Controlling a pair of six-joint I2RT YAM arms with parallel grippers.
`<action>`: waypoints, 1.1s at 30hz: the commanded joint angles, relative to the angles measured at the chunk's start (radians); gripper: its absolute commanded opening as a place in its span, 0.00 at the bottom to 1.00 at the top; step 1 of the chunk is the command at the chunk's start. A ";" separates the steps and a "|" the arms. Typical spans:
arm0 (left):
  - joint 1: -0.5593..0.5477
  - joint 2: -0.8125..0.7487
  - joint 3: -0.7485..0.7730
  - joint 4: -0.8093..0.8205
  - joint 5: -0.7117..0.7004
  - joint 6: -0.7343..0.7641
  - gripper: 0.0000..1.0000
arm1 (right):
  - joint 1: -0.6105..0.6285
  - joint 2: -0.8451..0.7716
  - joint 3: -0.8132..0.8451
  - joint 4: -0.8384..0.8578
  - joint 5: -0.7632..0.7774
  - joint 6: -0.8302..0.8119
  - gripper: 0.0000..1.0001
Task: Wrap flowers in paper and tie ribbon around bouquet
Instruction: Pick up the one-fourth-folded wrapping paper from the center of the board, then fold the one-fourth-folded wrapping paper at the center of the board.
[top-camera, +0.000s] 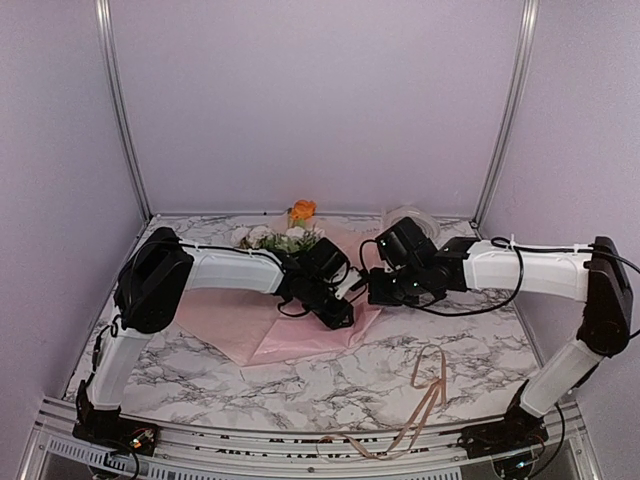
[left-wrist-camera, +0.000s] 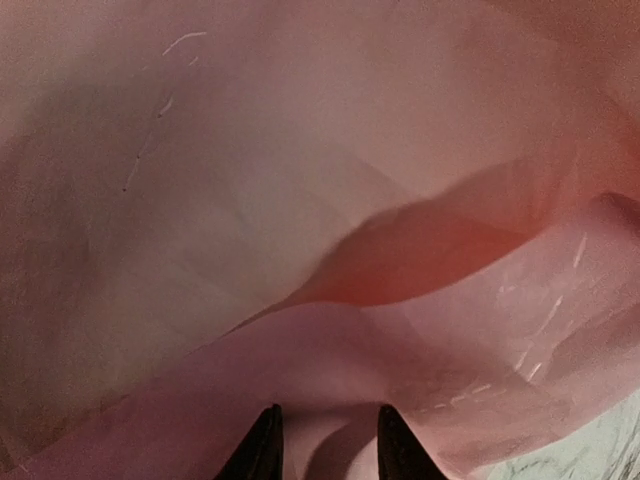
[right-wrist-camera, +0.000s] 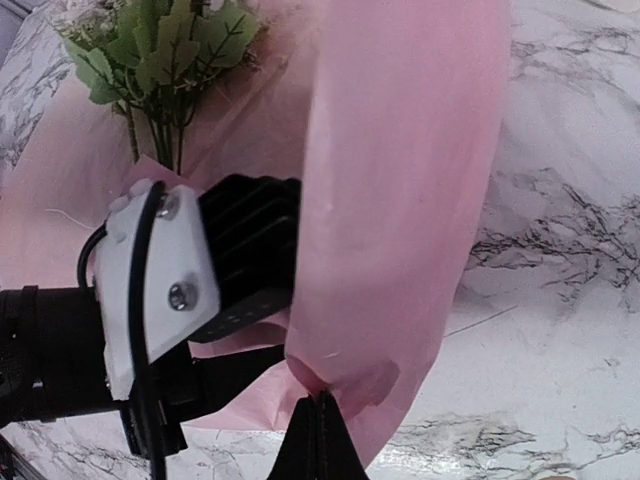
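Marble counter with the paper at its centre, flowers at the far end.
The right end effector is clamped on the paper's fold, which is draped over the left end effector. The left tips are apart; whether they grip anything cannot be told.

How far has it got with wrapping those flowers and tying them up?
Done: the flowers lie on the pink paper. In hand: the right gripper pinches a paper edge folded up over the left gripper, whose jaws stand apart. Left: closing the wrap and tying the ribbon, which lies loose at the near edge of the table.
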 joint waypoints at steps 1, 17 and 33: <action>0.045 0.051 -0.078 -0.011 0.018 -0.072 0.33 | 0.049 -0.028 0.005 0.109 -0.015 -0.127 0.00; 0.104 -0.153 -0.368 0.511 0.275 -0.233 0.37 | 0.053 -0.024 -0.194 0.406 -0.272 -0.265 0.00; 0.146 -0.425 -0.505 0.309 0.176 -0.299 0.48 | 0.052 0.127 -0.197 0.450 -0.254 -0.299 0.00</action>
